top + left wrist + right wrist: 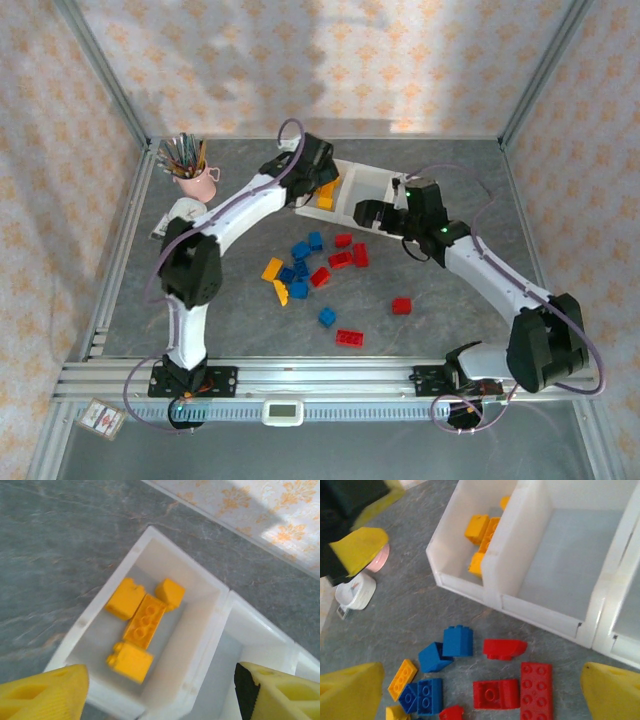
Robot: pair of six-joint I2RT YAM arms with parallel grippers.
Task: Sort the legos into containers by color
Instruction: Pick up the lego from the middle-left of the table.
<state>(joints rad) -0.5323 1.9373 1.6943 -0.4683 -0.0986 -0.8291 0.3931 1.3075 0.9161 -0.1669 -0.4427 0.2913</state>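
Right wrist view: the right gripper (pixel 480 700) hangs empty, fingers spread, over loose legos (pixel 457 641), a red brick (pixel 489 694) between its fingertips (light, rigid, likely slick) best pinched across flat side walls, with the tray (pixel 540 612) just ahead.
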